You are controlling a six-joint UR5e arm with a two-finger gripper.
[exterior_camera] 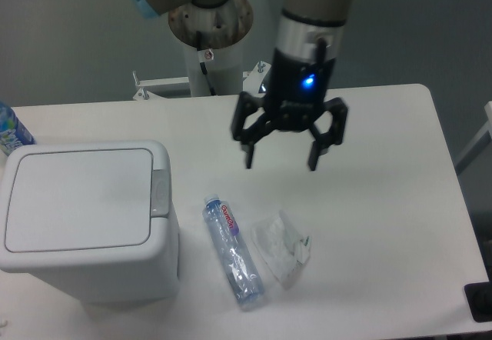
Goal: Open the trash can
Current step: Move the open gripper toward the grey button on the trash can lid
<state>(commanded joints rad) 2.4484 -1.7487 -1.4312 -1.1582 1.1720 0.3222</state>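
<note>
Currently: tool (280, 160) above table (384, 201) centre, fingers (248, 149) spread wide, nothing between them, pointing down. Blue light lit on tool body. Bin (86, 218) at table's left front, upright, lid (77, 198) flat and closed, grey button (160, 192) on right rim. Well apart from tool. Bottle (233, 251) lying on its side just right of bin, cap toward rear. Crumpled wrapper (281, 246) just beside bottle, on its right, below tool. Second bottle (11, 129) partly visible at left edge behind bin. Arm base (210, 28) behind table's rear edge.
</note>
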